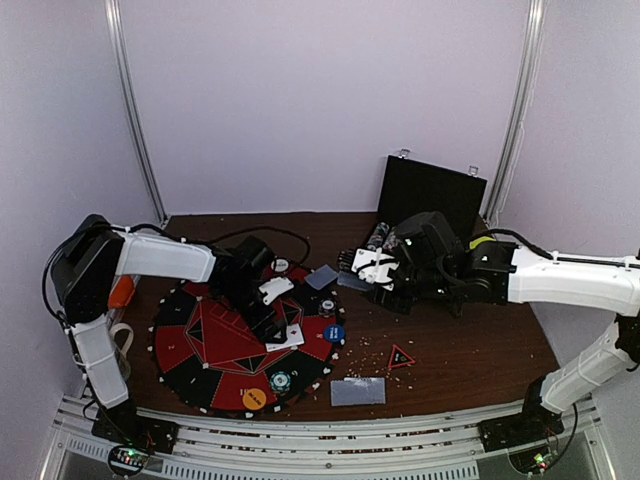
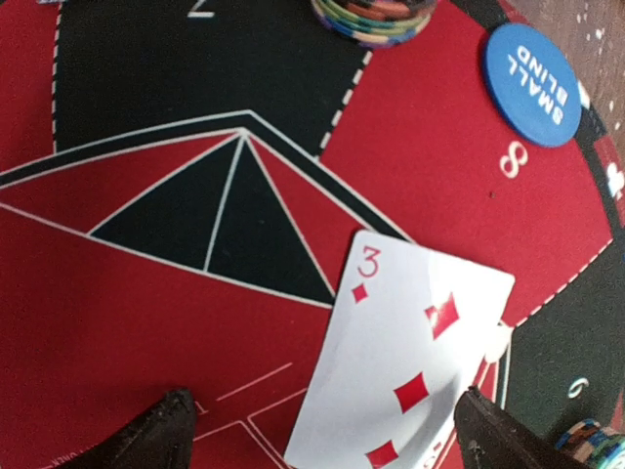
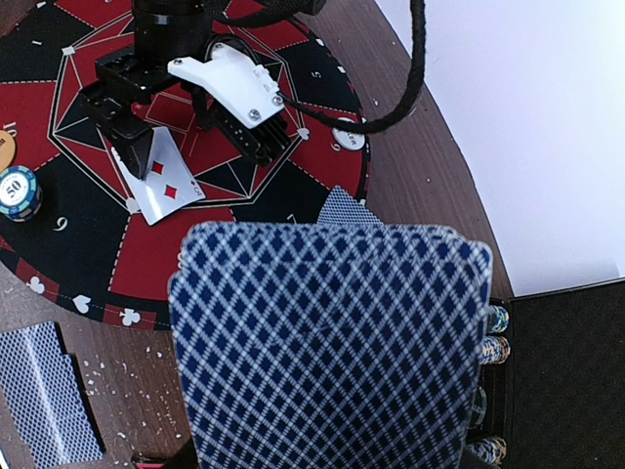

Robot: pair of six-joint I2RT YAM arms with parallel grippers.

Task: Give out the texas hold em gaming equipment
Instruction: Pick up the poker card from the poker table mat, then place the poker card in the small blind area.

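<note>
I'd say the job is only partly done: the round red-and-black mat (image 1: 185,345) holds a blue small-blind disc (image 2: 532,83), an orange disc (image 1: 254,398), a white disc (image 1: 281,265), a chip stack (image 1: 280,380) and a face-down card (image 1: 322,277) at its far right edge. A three of diamonds (image 2: 410,371) lies face up under the left gripper (image 2: 327,430), whose fingers are spread wide. Right of the mat, the right gripper (image 1: 358,270) is clenched on a deck of blue-backed cards (image 3: 332,342), and a spare pile of cards (image 1: 357,391) lies near the front edge, so most of the dealing looks left.

left arm (image 1: 165,258): white, black cable (image 3: 415,68), orange patch maybe | right arm (image 1: 570,282): white, black joints
</note>
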